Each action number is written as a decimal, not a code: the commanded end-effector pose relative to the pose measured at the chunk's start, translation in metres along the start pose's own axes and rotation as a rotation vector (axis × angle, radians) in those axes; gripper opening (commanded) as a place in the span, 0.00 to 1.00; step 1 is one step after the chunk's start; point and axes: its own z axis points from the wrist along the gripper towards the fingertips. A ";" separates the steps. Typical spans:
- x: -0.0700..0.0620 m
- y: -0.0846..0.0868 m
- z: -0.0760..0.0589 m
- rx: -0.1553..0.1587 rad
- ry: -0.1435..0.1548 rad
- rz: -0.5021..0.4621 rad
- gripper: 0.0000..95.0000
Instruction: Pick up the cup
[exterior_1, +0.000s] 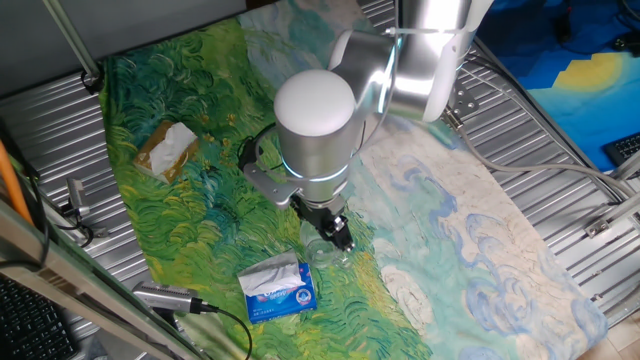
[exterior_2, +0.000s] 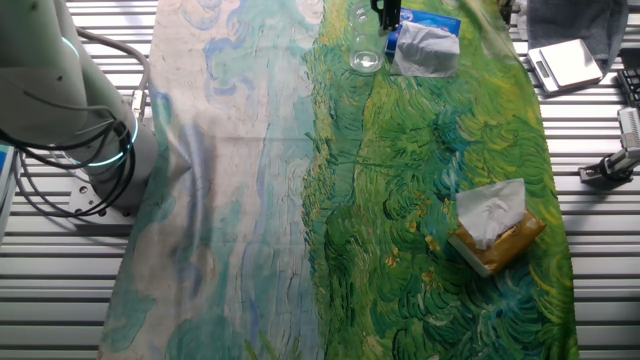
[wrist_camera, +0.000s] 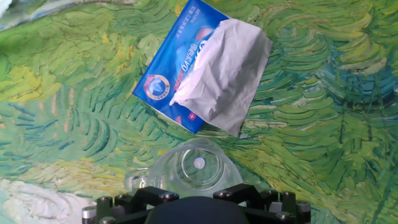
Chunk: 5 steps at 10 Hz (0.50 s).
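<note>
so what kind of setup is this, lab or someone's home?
Likely a lab test bench: ribbed metal table draped with a painting-print cloth, camera on a stand, cables about.

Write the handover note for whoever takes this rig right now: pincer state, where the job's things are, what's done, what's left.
Pincer: low over the painted tablecloth, right above the small clear plastic cup. It is open; nothing shows it gripping.
Cup: standing upright on the green part of the cloth, beside the blue-and-white tissue packet, whose white tissue sticks out toward it. In the hand view, cup and packet sit apart.
A brown tissue pack lies farther off, out of the way.
Done: approach, arm lined up over the cup.
Left: close on the cup, lift it. Probably watch the loose tissue beside it.
</note>
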 end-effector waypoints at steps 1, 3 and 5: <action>0.000 0.000 0.002 0.003 -0.001 -0.001 1.00; 0.000 0.000 0.004 0.004 -0.002 -0.003 1.00; 0.000 0.000 0.007 0.006 -0.004 -0.002 1.00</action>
